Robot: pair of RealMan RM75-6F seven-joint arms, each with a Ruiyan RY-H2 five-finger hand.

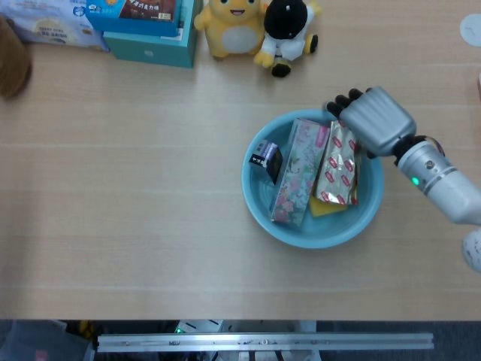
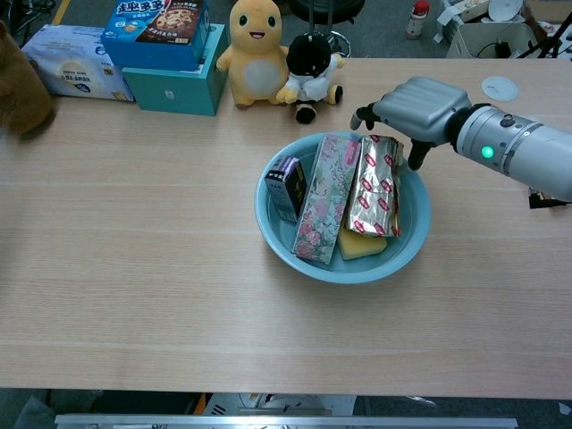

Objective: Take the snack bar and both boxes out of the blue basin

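Over far rim of round blue plastic basin (image 2: 273, 223), my right hand (image 2: 411, 105) spread, touching shiny foil-wrapped snack bar (image 2: 374, 185). Grip uncertain. Risk: slick foil slips, bar jams against floral box (image 2: 323, 197).

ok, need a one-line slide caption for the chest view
Right hand reaches over the far rim of the blue basin, at the top of the foil snack bar lying beside the floral box.

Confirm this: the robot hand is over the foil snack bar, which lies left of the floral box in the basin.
Not quite. The snack bar lies right of the floral box, not left, as the head view shows. The robot hand is over its far end, in the basin.
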